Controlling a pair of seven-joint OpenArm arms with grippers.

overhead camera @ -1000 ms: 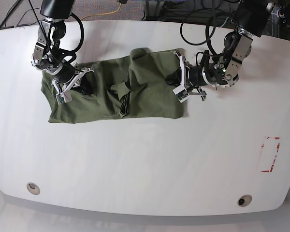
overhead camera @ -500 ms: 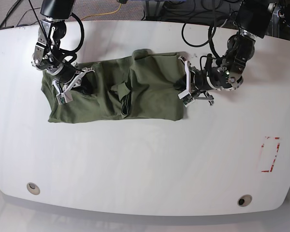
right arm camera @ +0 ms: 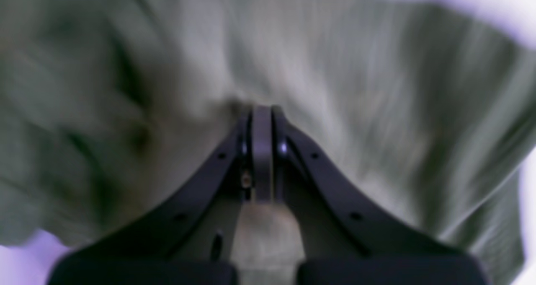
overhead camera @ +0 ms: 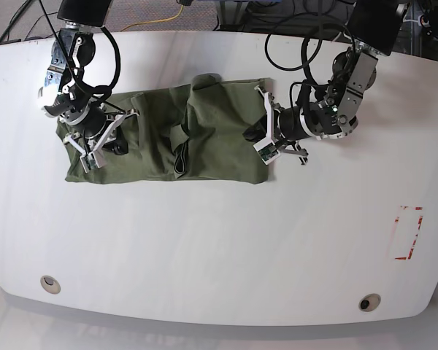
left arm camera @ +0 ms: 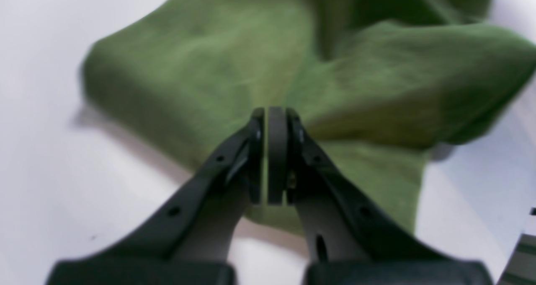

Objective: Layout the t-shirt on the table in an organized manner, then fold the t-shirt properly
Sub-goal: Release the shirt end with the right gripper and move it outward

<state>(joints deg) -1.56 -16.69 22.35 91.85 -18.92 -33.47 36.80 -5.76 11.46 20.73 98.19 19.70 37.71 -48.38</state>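
Observation:
The olive-green t-shirt lies as a wrinkled band across the back half of the white table, with a dark fold near its middle. On the shirt's right end my left gripper is shut. In the left wrist view its jaws pinch a thin sliver of the green t-shirt near the cloth's edge. My right gripper is shut on the shirt's left end. Blurred t-shirt fills the right wrist view and bunches at the closed tips.
Two round grommet holes sit near the table's front edge. A red dashed rectangle marks the right side. Black cables loop behind the arm on the right. The table's back edge runs close behind the shirt.
Both arms have shifted leftward in the base view, dragging the t-shirt a little left and back with them. The shirt looks about as wide from side to side as before. Both grippers stay shut.

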